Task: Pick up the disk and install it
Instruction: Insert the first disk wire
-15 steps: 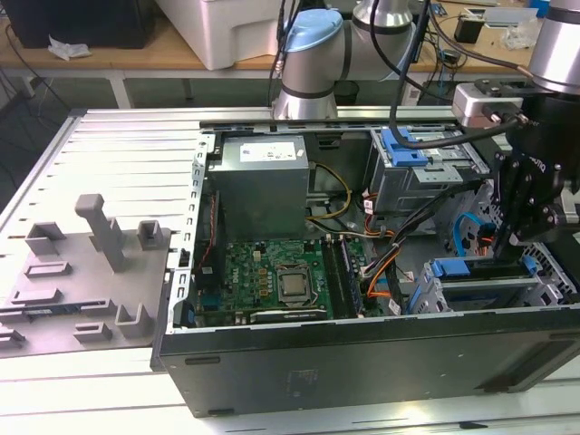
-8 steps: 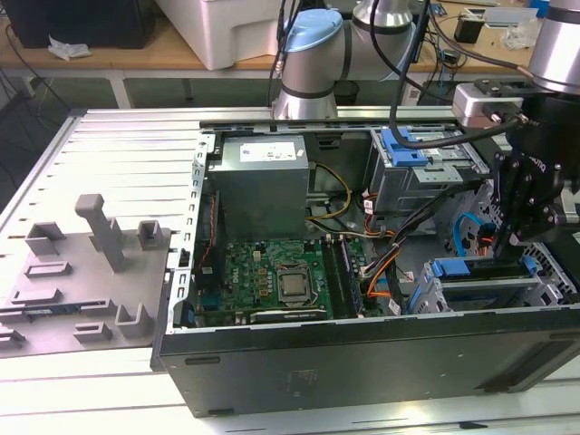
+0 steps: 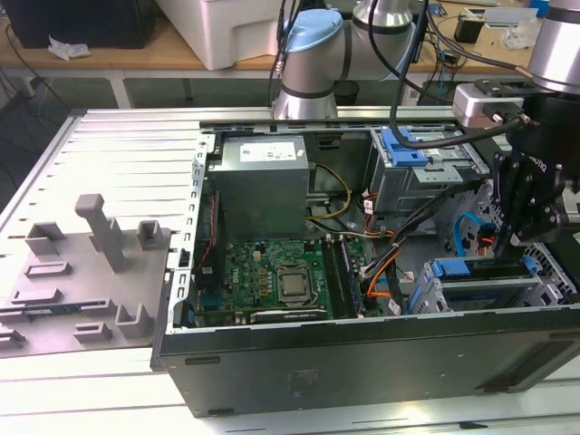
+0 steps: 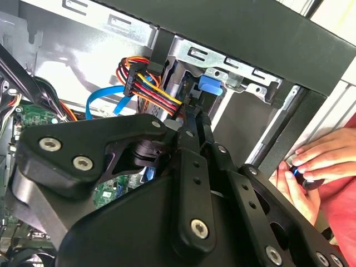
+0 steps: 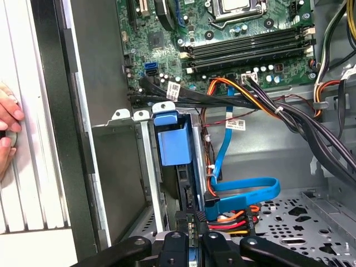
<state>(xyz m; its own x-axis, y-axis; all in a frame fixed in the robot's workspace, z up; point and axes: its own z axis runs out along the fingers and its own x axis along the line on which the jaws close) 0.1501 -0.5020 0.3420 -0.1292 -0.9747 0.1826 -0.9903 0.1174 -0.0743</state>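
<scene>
— Where's your disk?
— Standing on edge in the drive cage (image 5: 146, 167) of the open computer case (image 3: 362, 358), blue rail tab (image 5: 173, 142) up.
— And the gripper (image 5: 192, 222)?
— Its 2 fingers pinch narrow on the disk (image 5: 186, 189)'s edge.
— Anything else?
— The second wrist view shows a hand (image 4: 311, 167) at the case's outer wall; the exterior view shows the case on a slatted metal table (image 3: 109, 145).
</scene>
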